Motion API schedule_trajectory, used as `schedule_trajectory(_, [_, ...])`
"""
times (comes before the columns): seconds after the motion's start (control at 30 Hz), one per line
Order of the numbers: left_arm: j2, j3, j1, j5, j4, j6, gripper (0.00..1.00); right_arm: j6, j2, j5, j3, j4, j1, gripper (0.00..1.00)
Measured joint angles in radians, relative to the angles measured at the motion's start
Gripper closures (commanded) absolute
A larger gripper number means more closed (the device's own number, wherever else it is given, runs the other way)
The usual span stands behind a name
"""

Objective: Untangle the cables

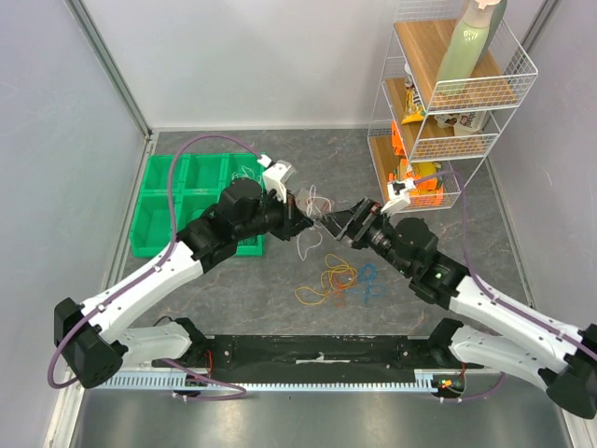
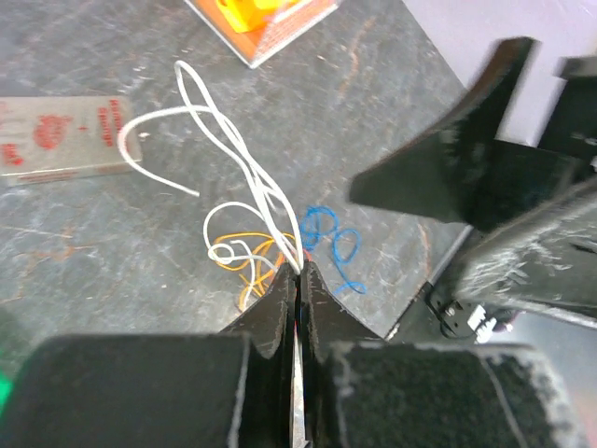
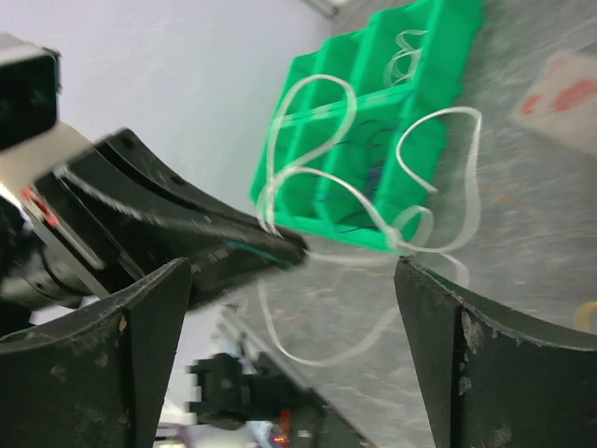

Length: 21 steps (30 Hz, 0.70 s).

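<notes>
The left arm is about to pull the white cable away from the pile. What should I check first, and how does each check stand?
1. Left fingers shut on the white cable: ok.
2. Right fingers open, gripping nothing: ok.
3. White cable free of the orange cable and blue cable: cannot tell; its lower loop overlaps the orange one in the left wrist view.
4. Room between the arms: not ok; the left fingers' tips sit between the right fingers.
5. Green bin in view beside the left arm: ok.
</notes>
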Motion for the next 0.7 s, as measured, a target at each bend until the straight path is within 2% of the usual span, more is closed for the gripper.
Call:
schedule_trajectory(0.13, [0.0,0.014,0.097,0.008,-0.031,-0.002,0.98,-0.161,-0.102,0.078,0.003,-0.159,-0.021,0.02])
schedule_trajectory(0.27, [0.0,0.018,0.286,0.004,-0.05,-0.019,0.98,-0.309,-0.232,0.184,0.002,-0.316,-0.034,0.02])
schedule_trajectory(0.43, [0.024,0.039,0.422,-0.1,-0.026,-0.043,0.98,-0.421,-0.355,0.249,-0.014,-0.4,-0.035,0.02])
schedule_trajectory(0.57, [0.135,0.076,0.494,-0.165,0.08,-0.044,0.98,-0.445,-0.366,0.249,-0.047,-0.441,-0.035,0.02])
schedule_trajectory(0.7, [0.346,0.18,0.564,-0.195,0.142,-0.042,0.98,-0.446,-0.373,0.237,-0.074,-0.492,-0.035,0.03])
